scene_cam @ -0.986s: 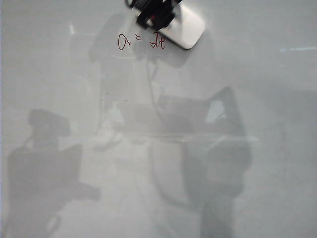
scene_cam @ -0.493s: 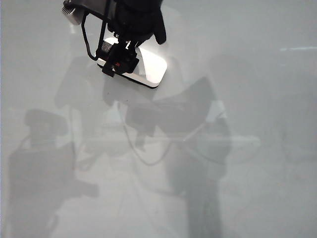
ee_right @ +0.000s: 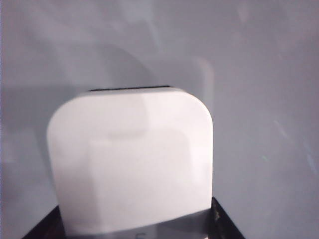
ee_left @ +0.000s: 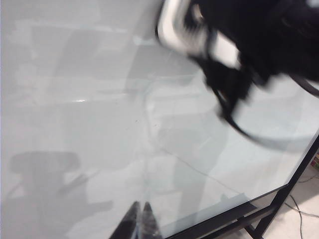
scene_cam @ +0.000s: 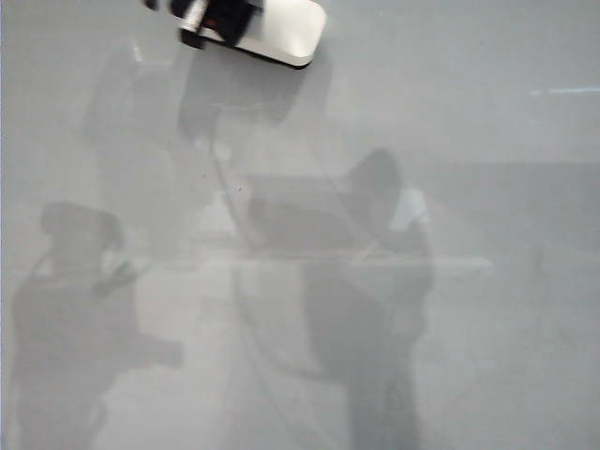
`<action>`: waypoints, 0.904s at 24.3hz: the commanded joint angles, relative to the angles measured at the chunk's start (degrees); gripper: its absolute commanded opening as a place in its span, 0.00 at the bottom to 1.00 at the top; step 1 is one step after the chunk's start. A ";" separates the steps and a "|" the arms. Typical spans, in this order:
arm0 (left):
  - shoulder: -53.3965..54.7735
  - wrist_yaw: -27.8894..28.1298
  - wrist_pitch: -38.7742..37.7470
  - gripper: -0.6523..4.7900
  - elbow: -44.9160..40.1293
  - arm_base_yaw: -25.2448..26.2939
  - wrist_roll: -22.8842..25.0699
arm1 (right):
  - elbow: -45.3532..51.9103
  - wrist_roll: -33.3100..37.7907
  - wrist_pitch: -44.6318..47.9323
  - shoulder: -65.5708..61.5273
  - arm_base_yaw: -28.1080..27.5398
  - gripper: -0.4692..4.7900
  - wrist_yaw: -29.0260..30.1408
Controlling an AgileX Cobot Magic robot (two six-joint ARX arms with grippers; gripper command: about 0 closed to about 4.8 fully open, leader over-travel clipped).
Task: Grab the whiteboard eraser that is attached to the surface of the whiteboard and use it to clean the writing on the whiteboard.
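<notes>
Wiping step underway: right tool [scene_cam: 214, 21] is gripping whiteboard eraser [scene_cam: 281, 33] at whiteboard [scene_cam: 487, 281] far edge; no writing showing. Left tool [ee_left: 139, 221] is sitting pinched, empty. Next: probably checking for leftover marks.

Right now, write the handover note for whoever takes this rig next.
Right hand: at the top edge of the exterior view, shut on the whiteboard eraser, pressing it flat on the whiteboard.
Left hand: shut, holding nothing, low over the board, away from the work.
Done: eraser picked up; the red formula seen a second ago no longer shows where the eraser swept.
Left: check under the eraser and arm for leftover marks, then put the eraser back.
</notes>
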State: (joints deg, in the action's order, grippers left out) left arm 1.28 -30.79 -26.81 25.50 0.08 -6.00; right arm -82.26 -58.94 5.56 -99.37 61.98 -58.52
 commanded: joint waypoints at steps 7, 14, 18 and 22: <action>0.07 4.22 0.72 0.11 0.09 -0.07 0.22 | 8.66 26.18 -17.38 21.18 0.98 0.59 -5.95; 0.09 4.04 0.74 0.11 0.09 -0.07 1.49 | 21.92 40.54 -17.33 42.14 -5.70 0.59 -4.22; 0.09 4.13 0.76 0.11 0.09 -0.07 1.49 | 27.96 44.37 -17.05 50.25 -11.47 0.59 0.83; 0.07 4.07 0.76 0.11 0.09 -0.02 1.53 | 36.46 43.98 -10.78 57.75 -19.85 0.59 8.59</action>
State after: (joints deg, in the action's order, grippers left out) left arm 1.26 -26.55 -26.79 25.50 0.08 -4.71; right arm -48.03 -15.18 -10.24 -43.33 44.58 -54.65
